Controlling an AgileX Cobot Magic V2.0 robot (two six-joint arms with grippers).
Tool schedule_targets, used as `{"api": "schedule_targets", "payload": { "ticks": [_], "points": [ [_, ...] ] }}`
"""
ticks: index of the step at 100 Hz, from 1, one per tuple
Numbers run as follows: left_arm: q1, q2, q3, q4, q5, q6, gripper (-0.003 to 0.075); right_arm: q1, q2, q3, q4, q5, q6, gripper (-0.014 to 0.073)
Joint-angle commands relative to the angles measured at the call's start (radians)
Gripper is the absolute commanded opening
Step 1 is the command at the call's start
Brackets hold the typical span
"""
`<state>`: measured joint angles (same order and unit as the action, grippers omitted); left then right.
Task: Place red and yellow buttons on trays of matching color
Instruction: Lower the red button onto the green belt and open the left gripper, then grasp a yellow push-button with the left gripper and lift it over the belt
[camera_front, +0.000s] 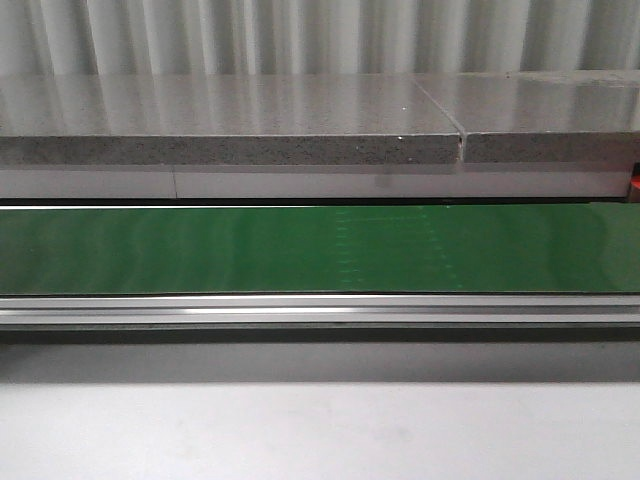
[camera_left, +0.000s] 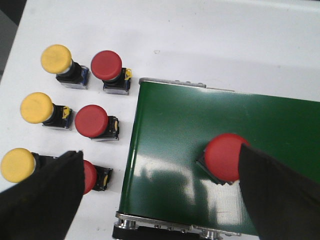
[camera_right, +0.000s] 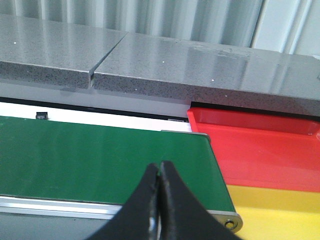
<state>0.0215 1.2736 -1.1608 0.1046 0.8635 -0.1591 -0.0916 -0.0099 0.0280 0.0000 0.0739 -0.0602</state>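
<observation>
In the left wrist view a red button (camera_left: 226, 156) sits on the green conveyor belt (camera_left: 170, 130), just beside one fingertip of my open left gripper (camera_left: 160, 156), which holds nothing. On the white table beside the belt's end stand three yellow buttons (camera_left: 56, 57) (camera_left: 36, 107) (camera_left: 17, 164) and three red buttons (camera_left: 106, 65) (camera_left: 91, 120) (camera_left: 90, 176), the last partly hidden by the other finger. In the right wrist view my right gripper (camera_right: 160, 166) is shut and empty over the belt's other end, near the red tray (camera_right: 260, 145) and yellow tray (camera_right: 280, 210).
The front view shows only the belt (camera_front: 320, 250), its aluminium rail (camera_front: 320, 310) and a grey stone ledge (camera_front: 230, 125) behind; neither gripper nor any button appears there. The ledge (camera_right: 200, 65) also runs behind the trays.
</observation>
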Motion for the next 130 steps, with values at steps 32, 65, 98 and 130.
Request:
{"api": "schedule_targets", "payload": {
  "ticks": [32, 65, 98, 130],
  "points": [
    [0.217, -0.181, 0.072, 0.008, -0.005, -0.047, 0.0588, -0.001, -0.015, -0.006, 0.0, -0.082, -0.003, -0.0068],
    [0.385, -0.178, 0.28, 0.026, -0.101, -0.127, 0.0588, -0.001, -0.015, -0.006, 0.0, -0.082, -0.003, -0.0068],
    [0.44, -0.038, 0.318, 0.155, -0.149, -0.256, 0.0588, -0.001, -0.015, -0.006, 0.0, -0.082, -0.003, -0.0068],
    [0.44, 0.12, 0.318, 0.211, -0.208, -0.311, 0.0588, -0.001, -0.015, -0.006, 0.0, -0.082, -0.003, -0.0068]
  ]
}}
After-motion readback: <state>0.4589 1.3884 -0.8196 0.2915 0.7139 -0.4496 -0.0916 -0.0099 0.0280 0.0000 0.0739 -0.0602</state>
